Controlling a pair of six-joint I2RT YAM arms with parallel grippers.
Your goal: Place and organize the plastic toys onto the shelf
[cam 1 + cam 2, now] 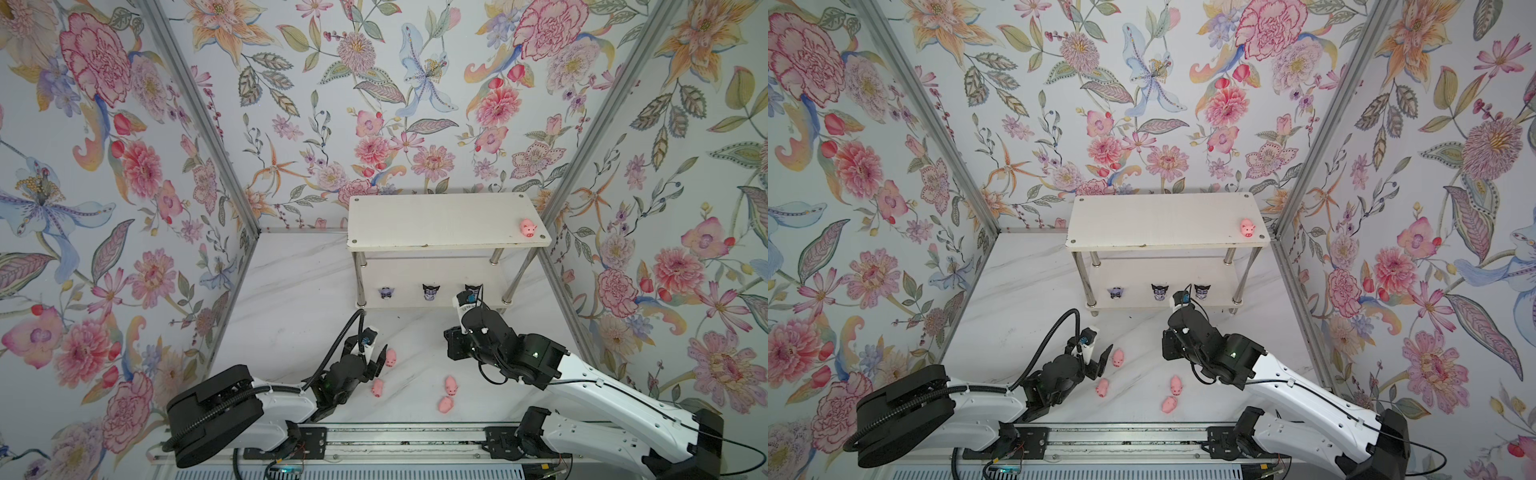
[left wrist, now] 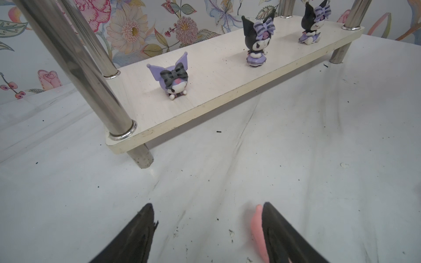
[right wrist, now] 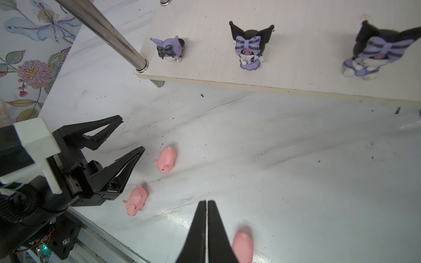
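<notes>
The left gripper (image 3: 132, 133) is spread wide and empty, low over the table (image 1: 291, 291). One fingertip stands just beside the first pig (image 3: 165, 159); whether they touch is unclear. The right gripper (image 3: 206, 202) is pressed together on nothing, with the second pig (image 3: 242, 246) near it. The third pig (image 3: 135, 200) and fourth pig (image 1: 445, 404) lie toward the table's front edge.

Bare table separates them from the shelf (image 1: 436, 220). Along its lower board's front edge stand the hooded figurine (image 2: 173, 82), middle figurine (image 2: 256, 43) and end figurine (image 2: 313, 25). The fifth pig (image 1: 528, 227) sits at the top board's front right corner.

The left arm lies low; the right is bent, its wrist raised.
</notes>
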